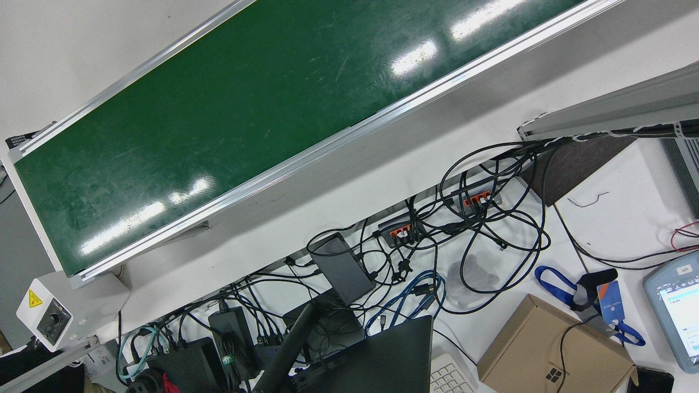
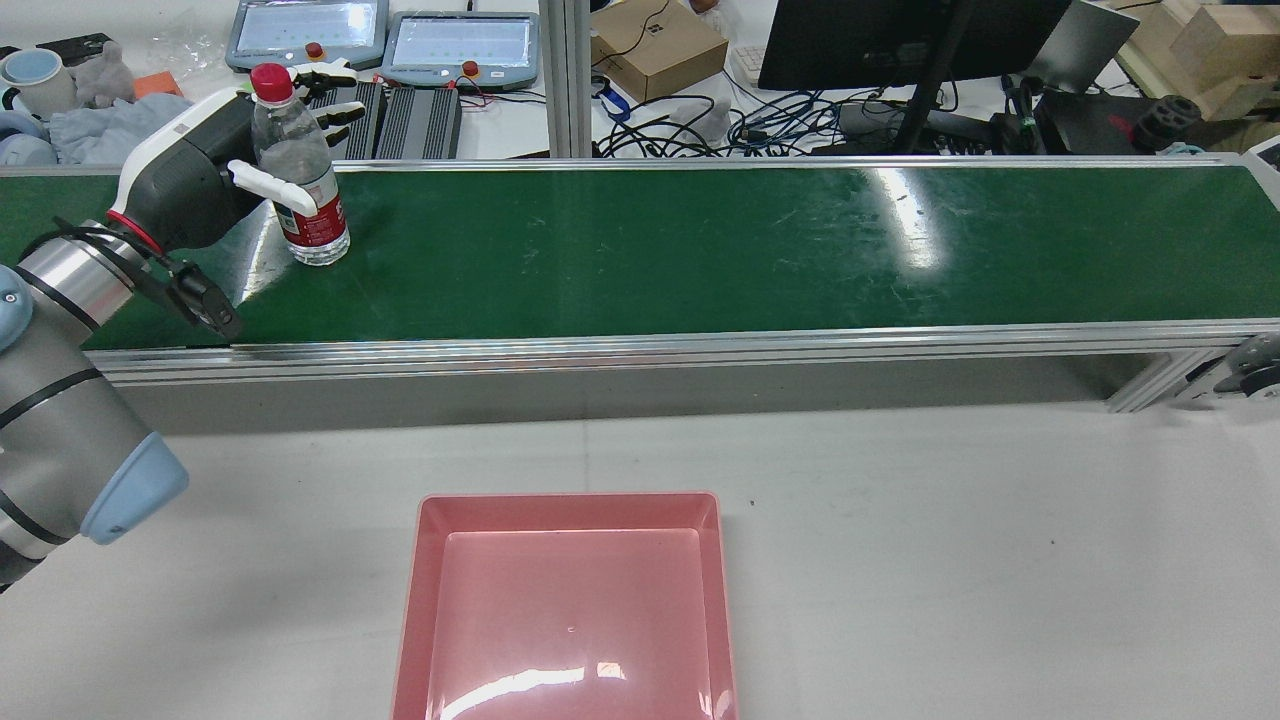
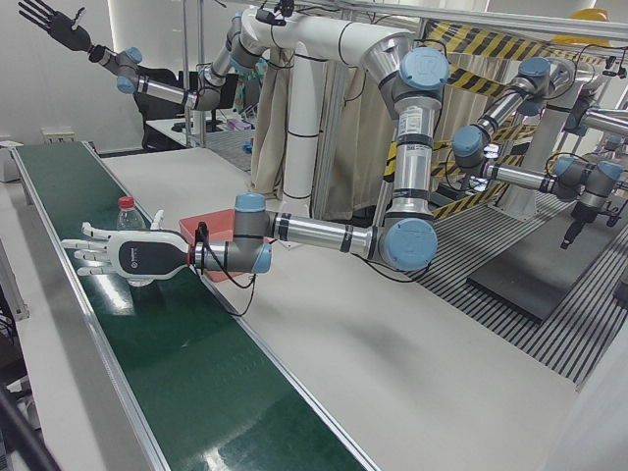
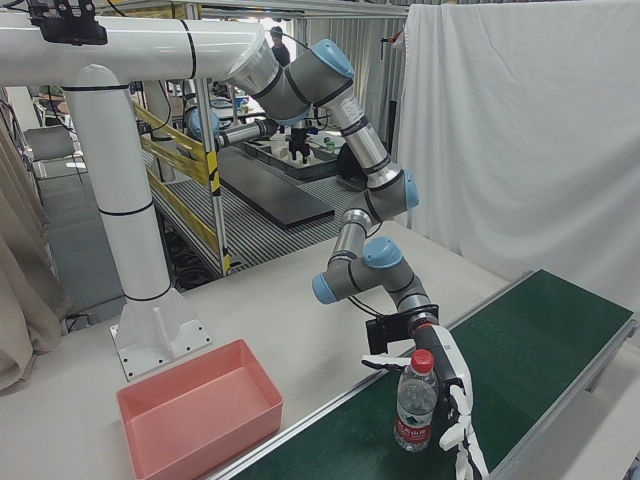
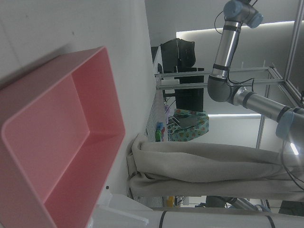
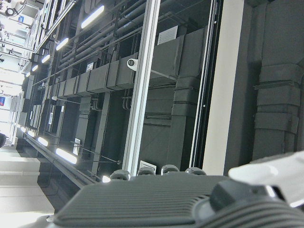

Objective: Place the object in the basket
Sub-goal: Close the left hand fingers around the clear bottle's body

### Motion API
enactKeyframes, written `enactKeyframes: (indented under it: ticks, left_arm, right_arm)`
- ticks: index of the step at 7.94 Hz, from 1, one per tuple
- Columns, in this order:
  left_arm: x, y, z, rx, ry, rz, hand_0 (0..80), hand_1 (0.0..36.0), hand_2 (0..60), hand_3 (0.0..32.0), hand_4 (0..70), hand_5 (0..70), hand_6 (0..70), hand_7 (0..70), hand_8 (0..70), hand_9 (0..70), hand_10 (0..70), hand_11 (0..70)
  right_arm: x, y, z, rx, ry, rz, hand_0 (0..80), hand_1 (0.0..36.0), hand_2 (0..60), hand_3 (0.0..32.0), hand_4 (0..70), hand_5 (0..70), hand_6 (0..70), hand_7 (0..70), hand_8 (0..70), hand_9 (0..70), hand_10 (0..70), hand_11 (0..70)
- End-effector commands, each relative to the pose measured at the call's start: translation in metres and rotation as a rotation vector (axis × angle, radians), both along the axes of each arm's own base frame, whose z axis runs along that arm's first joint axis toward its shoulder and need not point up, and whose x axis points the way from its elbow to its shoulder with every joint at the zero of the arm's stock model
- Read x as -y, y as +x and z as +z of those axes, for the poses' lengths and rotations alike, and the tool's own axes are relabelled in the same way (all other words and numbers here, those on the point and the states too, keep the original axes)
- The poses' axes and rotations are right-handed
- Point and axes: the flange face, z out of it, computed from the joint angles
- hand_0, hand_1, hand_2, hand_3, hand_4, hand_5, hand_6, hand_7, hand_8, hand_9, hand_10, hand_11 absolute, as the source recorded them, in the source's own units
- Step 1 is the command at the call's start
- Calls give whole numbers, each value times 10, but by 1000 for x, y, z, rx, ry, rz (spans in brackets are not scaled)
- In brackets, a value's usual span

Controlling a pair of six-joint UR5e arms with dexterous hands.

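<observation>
Left hand (image 2: 235,150) wide open, fingers (image 2: 335,108) straight and spread, set against the water bottle (image 2: 305,180) at the left end of the green conveyor belt (image 2: 700,250). In the rear view, thumb crossing in front of the bottle's middle, just above the red label, with the other fingers reaching past the red cap on the far side. Probably touching at the thumb, though cannot tell for sure from this angle; nothing curled round the bottle in any view. Bottle upright, base on the belt, clear-bodied, red-capped.

From the right-front corner, same hand (image 4: 450,385) just behind and beside the bottle (image 4: 415,405), white fingers hanging down to the lower edge and partly cut off there. From the left-front corner, hand (image 3: 128,255) seen flat from its back, palm side hidden, and only the cap and shoulder of the bottle (image 3: 126,211) showing above it.

Right hand (image 3: 49,18) raised high at the top left corner, dark, fingers fanned apart, holding nothing. In its own camera only a blurred dark back of the hand (image 6: 156,199) beneath ceiling lights and ducts.

Pink basket (image 2: 570,500) on the white table (image 2: 900,520), well apart from the bottle, on the robot's side of the belt, near edge cut off at the bottom of the rear view. Seen again (image 4: 200,400) whole from the right-front corner, and sideways (image 5: 109,95) in the left hand's camera. Mostly hidden behind the forearm in the left-front view.
</observation>
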Motion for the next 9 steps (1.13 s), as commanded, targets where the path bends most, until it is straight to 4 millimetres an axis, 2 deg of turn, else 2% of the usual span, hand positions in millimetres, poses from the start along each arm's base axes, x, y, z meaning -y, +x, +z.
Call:
enactKeyframes:
  ticks: [1, 2, 3, 4, 5, 6, 7, 8, 9]
  left_arm:
    - [4, -3, 18, 49, -56, -10, 685, 217, 44, 0, 182, 700, 212, 411, 348, 473, 390, 571]
    - [6, -9, 14, 59, -47, -25, 800, 337, 426, 0, 359, 700, 556, 700, 700, 700, 700, 700]
    - [7, -11, 4, 51, -33, -28, 800, 360, 600, 0, 593, 700, 700, 700, 700, 700, 700, 700]
    - [8, -10, -9, 42, -18, -20, 800, 358, 600, 0, 632, 700, 700, 700, 700, 700, 700, 700]
    - [5, -8, -29, 42, 8, 17, 800, 332, 534, 0, 672, 700, 700, 700, 700, 700, 700, 700]
    - [-15, -17, -62, 36, 35, 32, 800, 317, 434, 0, 590, 700, 700, 700, 700, 700, 700, 700]
    - [-35, -22, -88, 24, 60, 43, 800, 312, 358, 0, 521, 700, 700, 700, 700, 700, 700, 700]
    - [-56, -30, -112, 39, 95, 39, 800, 308, 302, 0, 484, 700, 700, 700, 700, 700, 700, 700]
    - [-98, -23, -142, 39, 132, 78, 800, 307, 260, 0, 447, 700, 700, 700, 700, 700, 700, 700]
  right_arm:
    - [0, 0, -1, -1, 1, 0, 0, 0, 0, 0, 0, 0, 0, 0, 0, 0, 0, 0]
    - [0, 0, -1, -1, 1, 0, 0, 0, 0, 0, 0, 0, 0, 0, 0, 0, 0, 0]
    - [0, 0, -1, -1, 1, 0, 0, 0, 0, 0, 0, 0, 0, 0, 0, 0, 0, 0]
    - [0, 0, -1, -1, 1, 0, 0, 0, 0, 0, 0, 0, 0, 0, 0, 0, 0, 0]
    - [0, 0, -1, -1, 1, 0, 0, 0, 0, 0, 0, 0, 0, 0, 0, 0, 0, 0]
    - [0, 0, -1, -1, 1, 0, 0, 0, 0, 0, 0, 0, 0, 0, 0, 0, 0, 0]
    - [0, 0, -1, -1, 1, 0, 0, 0, 0, 0, 0, 0, 0, 0, 0, 0, 0, 0]
    - [0, 0, -1, -1, 1, 0, 0, 0, 0, 0, 0, 0, 0, 0, 0, 0, 0, 0]
    - [0, 0, -1, -1, 1, 0, 0, 0, 0, 0, 0, 0, 0, 0, 0, 0, 0, 0]
